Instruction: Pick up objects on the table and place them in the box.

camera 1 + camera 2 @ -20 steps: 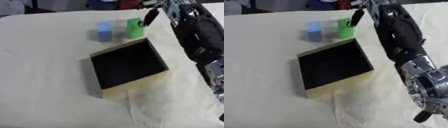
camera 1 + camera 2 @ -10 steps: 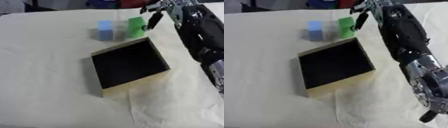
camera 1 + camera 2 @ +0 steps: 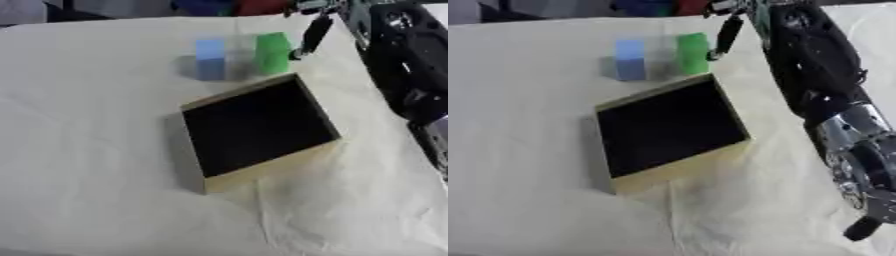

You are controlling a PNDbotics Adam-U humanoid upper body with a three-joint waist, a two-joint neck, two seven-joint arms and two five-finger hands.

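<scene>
The right hand (image 3: 313, 31) hangs just beside the green block (image 3: 272, 52), fingers straight, blue block (image 3: 210, 59) and open black-lined box (image 3: 259, 131) nearby.

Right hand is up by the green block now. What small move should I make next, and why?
Probably ease the right hand a touch left and down so its fingers come round the green block. A finger hangs just beside the block's right side, not yet round it, and the block stands upright beyond the box, which looks empty. The blue block stands apart to the left, so it should not interfere.
</scene>
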